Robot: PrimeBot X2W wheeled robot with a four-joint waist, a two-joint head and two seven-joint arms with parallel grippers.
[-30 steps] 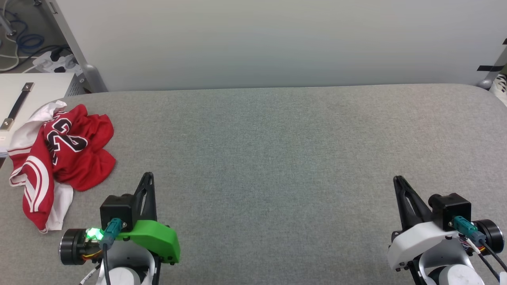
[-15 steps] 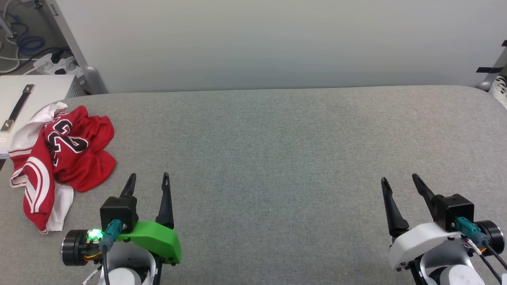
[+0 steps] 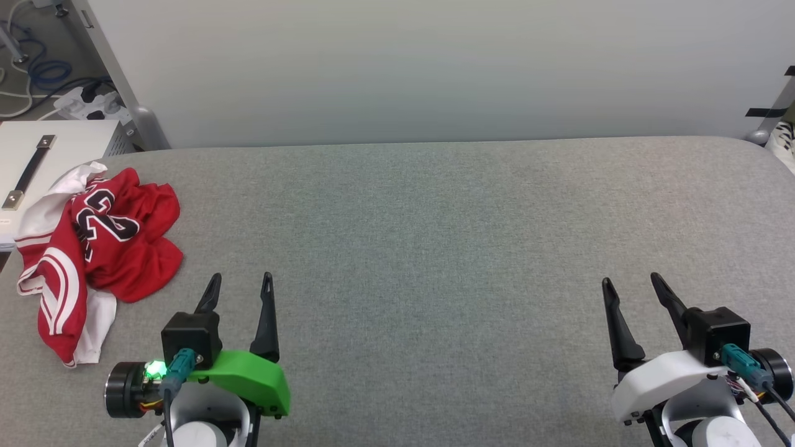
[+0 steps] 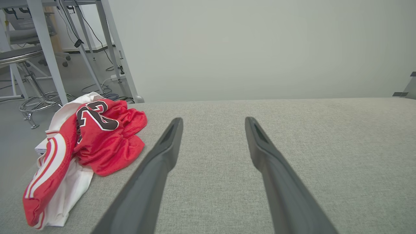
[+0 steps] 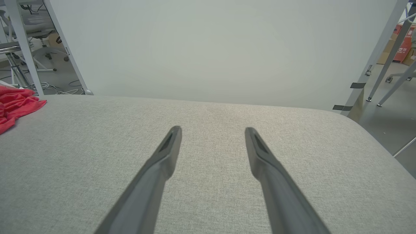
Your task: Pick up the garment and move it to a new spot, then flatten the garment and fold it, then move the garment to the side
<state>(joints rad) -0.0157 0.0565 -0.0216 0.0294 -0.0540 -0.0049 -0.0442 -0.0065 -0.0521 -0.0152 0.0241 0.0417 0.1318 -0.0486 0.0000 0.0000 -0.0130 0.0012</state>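
At the far left edge of the grey surface (image 3: 435, 248) the garment (image 3: 93, 248) lies in a crumpled heap, red body bunched upward with part of the black number showing and a white sleeve trailing toward the robot. Its outer side seems to lean on or hang toward a white box (image 3: 37, 161) beside the surface, though the head view does not make clear which. The left gripper (image 3: 241, 276) sits near the heap, to its right and closer to the robot, not touching it. The right gripper (image 3: 629, 278) is well apart on the other side, over bare fabric. Both sets of jaws stand wide apart and hold nothing.

The pick-up has not yet begun. It would probably go best if the left arm swings left and forward and comes down on a raised fold of the red body, not on the thin trailing sleeve. The jaws should then bite a thick bunch, so the shirt lifts whole instead of dragging off the edge. The open middle of the surface looks like the natural new spot.

A second ago both sets of jaws were pressed together; half a second ago they had already spread. The garment has not stirred. The whole head view has slid a little, which is the camera moving.
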